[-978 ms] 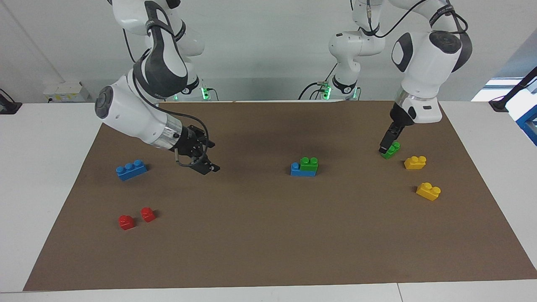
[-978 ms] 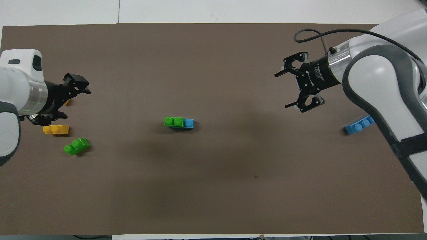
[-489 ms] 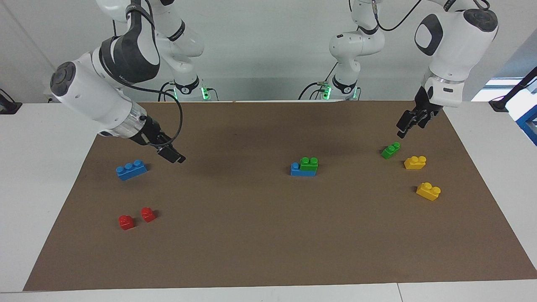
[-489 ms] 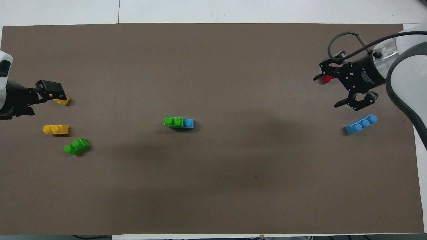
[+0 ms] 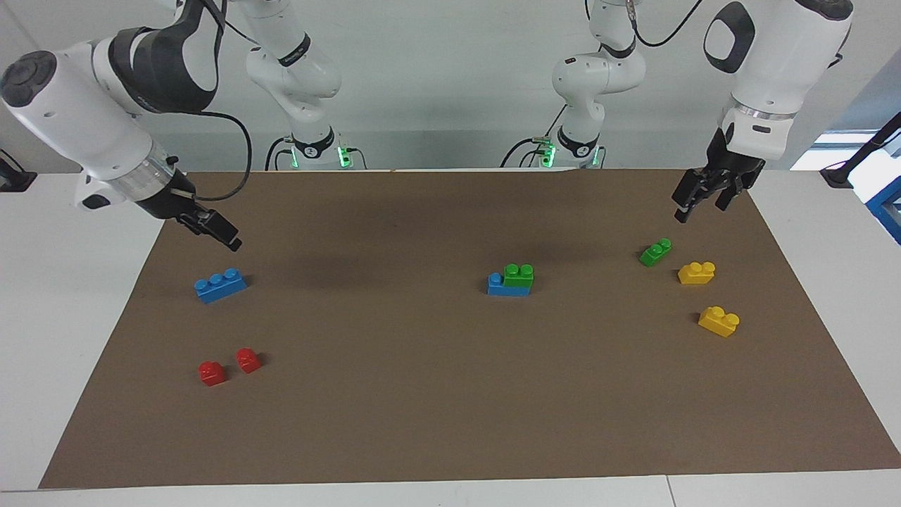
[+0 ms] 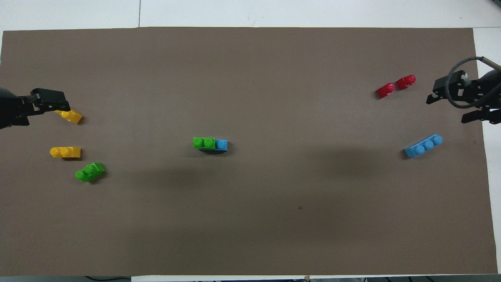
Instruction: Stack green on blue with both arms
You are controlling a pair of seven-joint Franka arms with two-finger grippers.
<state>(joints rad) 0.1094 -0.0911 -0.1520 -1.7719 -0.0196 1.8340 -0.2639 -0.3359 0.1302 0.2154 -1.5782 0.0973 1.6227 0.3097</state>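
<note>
Your left gripper (image 5: 695,201) hangs in the air over the brown mat (image 5: 422,394) at the left arm's end of the table, fingers spread and holding nothing. The loose green brick (image 5: 655,251) lies on the mat near it, clear of the fingers and a little toward the middle of the table. Just beside that green brick sits a yellow brick (image 5: 697,272), and a second yellow brick (image 5: 719,321) lies farther from the robots. In the overhead view the left gripper (image 6: 54,102) covers part of that second yellow brick (image 6: 71,116), but the facing view shows it well above the mat, so nothing is touched.

Your right gripper (image 5: 224,234) hangs over the mat's edge at the right arm's end, also spread wide and empty; you can see the gap between its fingers from overhead (image 6: 446,107). The loose blue brick (image 5: 220,284) lies flat on the mat near it, nearer to the robots than the spot below the gripper, apart from the fingers. Two small red bricks (image 5: 229,366) sit side by side farther out.

Near the middle of the mat, well apart from both grippers, a green brick on top (image 5: 519,274) sits pressed onto a blue brick underneath (image 5: 497,284), leaving one blue stud uncovered at the end toward the right arm.
</note>
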